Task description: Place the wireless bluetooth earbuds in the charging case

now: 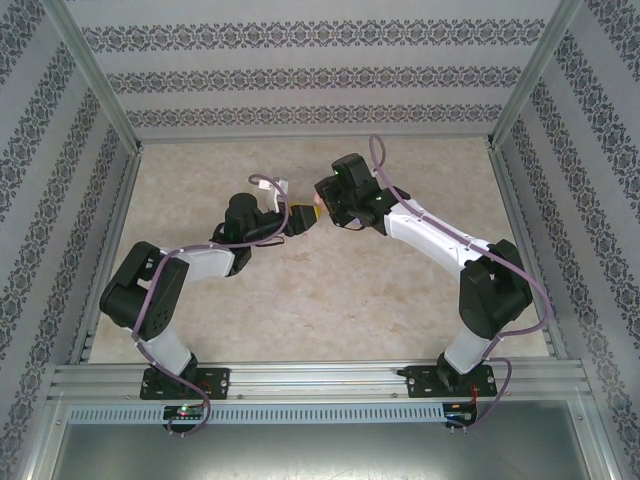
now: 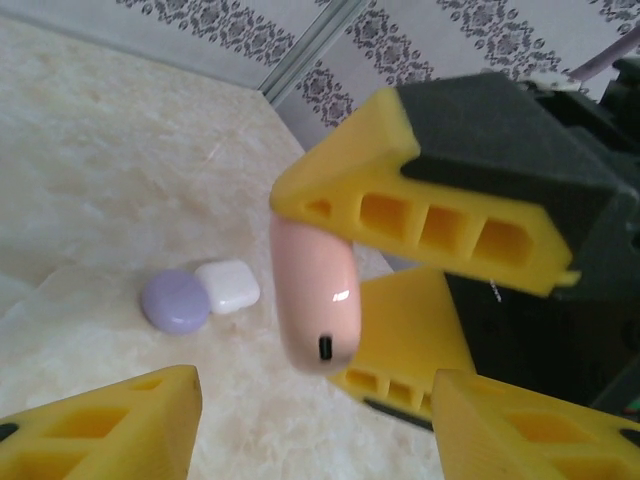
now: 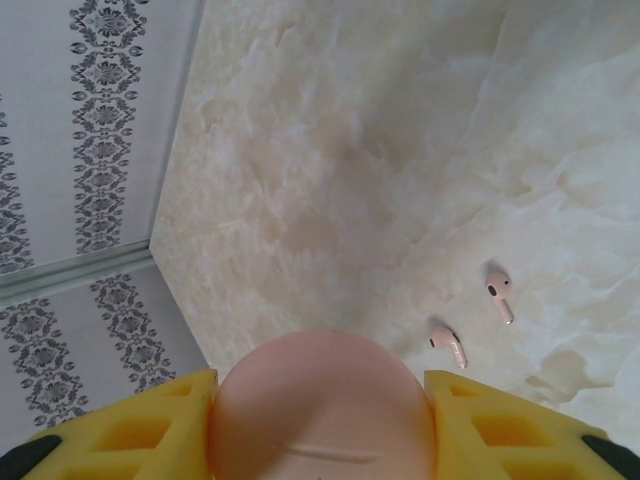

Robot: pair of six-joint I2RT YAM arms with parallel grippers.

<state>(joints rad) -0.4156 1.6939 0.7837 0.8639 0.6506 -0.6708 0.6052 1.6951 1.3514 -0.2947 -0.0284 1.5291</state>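
The pinkish charging case [image 3: 325, 420] is closed and pinched by its two sides in my right gripper [image 3: 320, 385], which is shut on it. In the left wrist view the case [image 2: 318, 290] hangs edge-on above the table, its dark port facing the camera, between the right gripper's yellow fingers [image 2: 400, 190]. My left gripper [image 2: 315, 392] stands open just short of the case's lower end, its fingers apart and touching nothing. Two pinkish earbuds [image 3: 500, 293] [image 3: 449, 344] lie loose on the table beyond the case. In the top view both grippers meet at mid-table, left [image 1: 298, 218] and right [image 1: 318, 212].
A purple round case [image 2: 175, 302] and a white square case [image 2: 228, 286] lie side by side on the marble-patterned table [image 2: 120, 180]. Patterned walls and metal frame rails [image 1: 100, 250] enclose the table on three sides.
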